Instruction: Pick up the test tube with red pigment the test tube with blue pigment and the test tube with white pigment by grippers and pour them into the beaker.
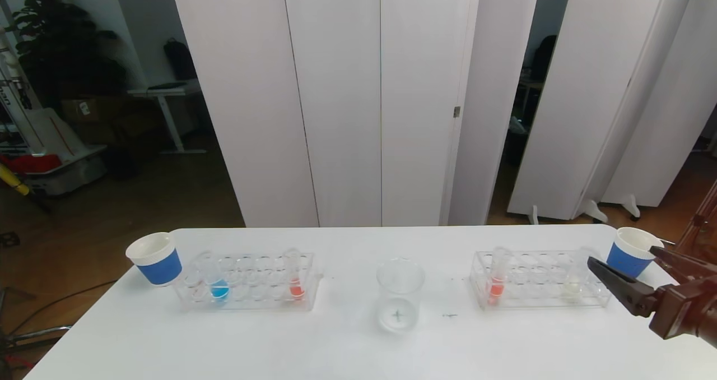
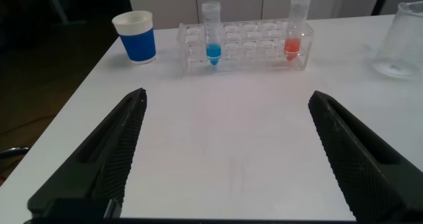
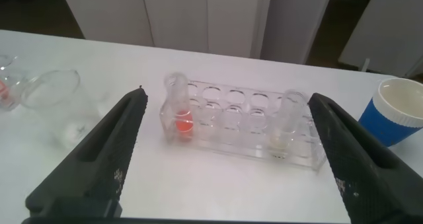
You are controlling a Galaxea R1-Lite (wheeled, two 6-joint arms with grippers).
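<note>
Right gripper (image 1: 627, 276), jaws wide, empty; white-pigment tube (image 1: 572, 282) upright at its 9 o'clock, nearer than L gripper (image 2: 225, 158), also open.

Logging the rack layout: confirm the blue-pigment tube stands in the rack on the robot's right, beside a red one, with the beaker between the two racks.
Wrong side. The test tube with blue pigment stands in the rack on the robot's left, as the head view shows. A red-pigment tube does share that rack, and the beaker is between the racks.
</note>
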